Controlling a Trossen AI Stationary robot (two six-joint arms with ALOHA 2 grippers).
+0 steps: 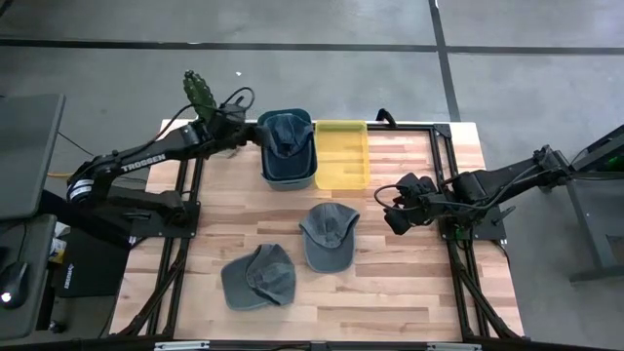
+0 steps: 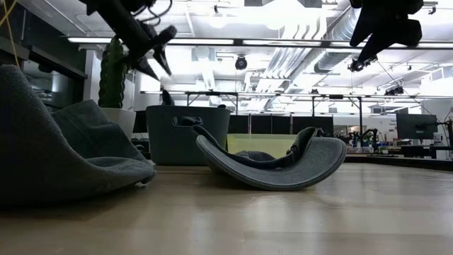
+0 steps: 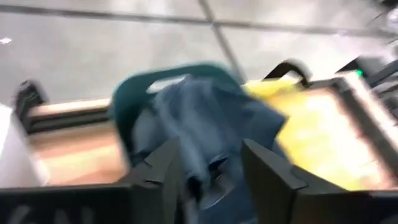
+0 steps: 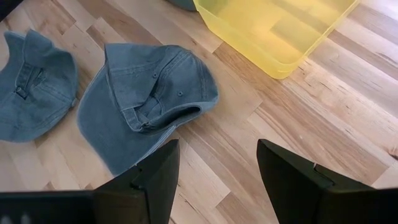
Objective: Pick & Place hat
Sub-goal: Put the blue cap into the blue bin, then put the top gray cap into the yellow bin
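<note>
A blue denim hat (image 1: 286, 132) lies crumpled in the teal bin (image 1: 289, 168) at the table's far side; it also shows in the left wrist view (image 3: 205, 118). My left gripper (image 1: 252, 132) is open above the bin's left rim, clear of the bin in the low view (image 2: 156, 53), its fingers (image 3: 267, 171) above the hat. Two more denim hats lie on the table: one in the middle (image 1: 329, 234), crown down (image 4: 146, 93), and one nearer the front (image 1: 258, 276). My right gripper (image 1: 395, 210) is open and empty, right of the middle hat (image 4: 217, 149).
A yellow bin (image 1: 342, 153) stands right of the teal bin, touching it. A green cactus-like plant (image 1: 198, 90) stands off the table's far left corner. Bare wood lies along the table's left side and at its front right.
</note>
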